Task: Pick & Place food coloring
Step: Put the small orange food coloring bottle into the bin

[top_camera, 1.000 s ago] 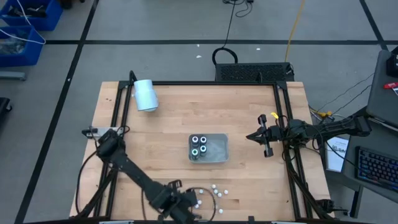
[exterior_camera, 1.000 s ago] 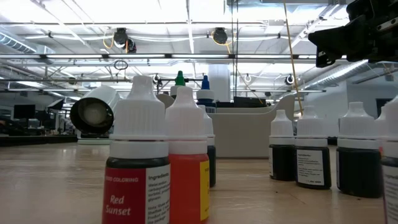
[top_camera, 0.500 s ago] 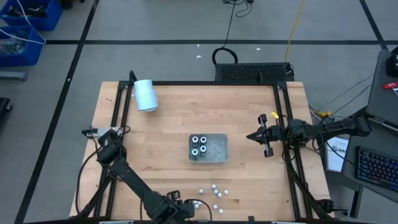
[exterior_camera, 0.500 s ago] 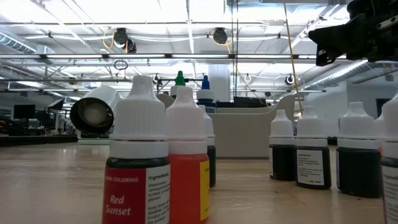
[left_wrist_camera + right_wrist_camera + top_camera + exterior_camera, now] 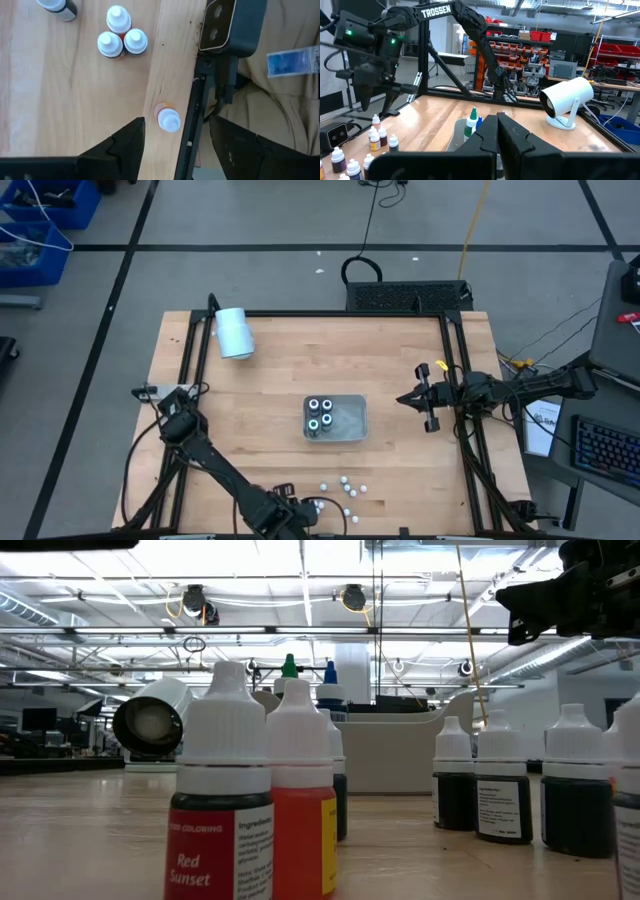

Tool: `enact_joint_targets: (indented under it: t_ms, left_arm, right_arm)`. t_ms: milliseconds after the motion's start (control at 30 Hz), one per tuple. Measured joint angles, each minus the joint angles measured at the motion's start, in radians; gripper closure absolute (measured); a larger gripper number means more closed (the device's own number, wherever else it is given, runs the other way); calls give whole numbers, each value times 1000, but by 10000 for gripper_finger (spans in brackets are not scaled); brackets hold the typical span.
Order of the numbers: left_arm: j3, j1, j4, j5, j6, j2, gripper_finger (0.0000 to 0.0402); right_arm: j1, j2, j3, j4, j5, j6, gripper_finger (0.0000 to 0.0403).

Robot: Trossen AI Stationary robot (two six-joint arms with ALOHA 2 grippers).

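Left gripper [image 5: 172, 137], jaws apart, seemingly over orange-labelled food coloring bottle [image 5: 167, 119].

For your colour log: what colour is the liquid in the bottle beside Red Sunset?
Orange bottle, seen best in the low view.

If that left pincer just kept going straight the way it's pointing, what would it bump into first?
Most likely the small white-capped bottle standing alone near the table's edge. It sits between the open left pincer's fingers, though how far above it the pincer hangs is unclear.
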Motion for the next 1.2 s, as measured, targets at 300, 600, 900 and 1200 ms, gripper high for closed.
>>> enact_joint_targets:
  t_ms: [300,600,900,1200]
  left_arm:
    - [-1,0,11,21,30,37,176]
    - [-1,0,11,12,57,38,176]
    - [-45,4,32,11,75,40,176]
    - [-51,4,62,20,79,40,177]
  right_arm:
    - [0,0,0,0,2,-3,403]
    - [0,0,0,4,3,-3,403]
    - [0,0,0,6,3,-3,403]
    - [0,0,0,6,3,-3,403]
